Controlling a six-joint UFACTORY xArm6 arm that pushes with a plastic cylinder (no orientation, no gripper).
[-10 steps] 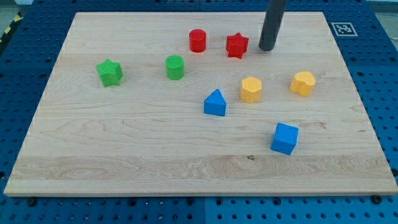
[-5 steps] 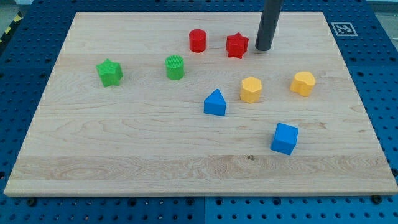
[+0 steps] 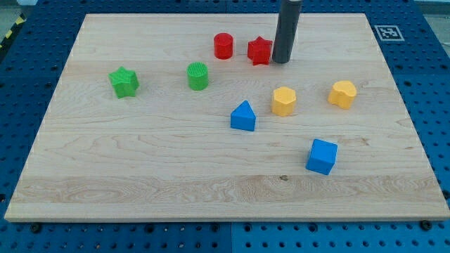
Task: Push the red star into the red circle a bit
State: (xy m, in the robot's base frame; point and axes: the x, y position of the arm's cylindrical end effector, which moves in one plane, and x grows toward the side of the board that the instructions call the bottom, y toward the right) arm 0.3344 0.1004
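Note:
The red star [image 3: 259,50] lies near the view's top, a little right of the red circle [image 3: 223,46], with a small gap between them. My tip [image 3: 282,60] is at the star's right side and touches it. The dark rod rises from there out of the view's top.
A green star [image 3: 124,81] and a green cylinder [image 3: 198,76] lie at the left. A blue triangle [image 3: 243,116] and two yellow blocks [image 3: 284,101] [image 3: 343,94] lie below the star. A blue cube [image 3: 322,156] lies lower right. A tag [image 3: 389,32] marks the board's top right corner.
My tip has moved left and reached the red star, which has slid a little left toward the red circle. The other blocks have not moved.

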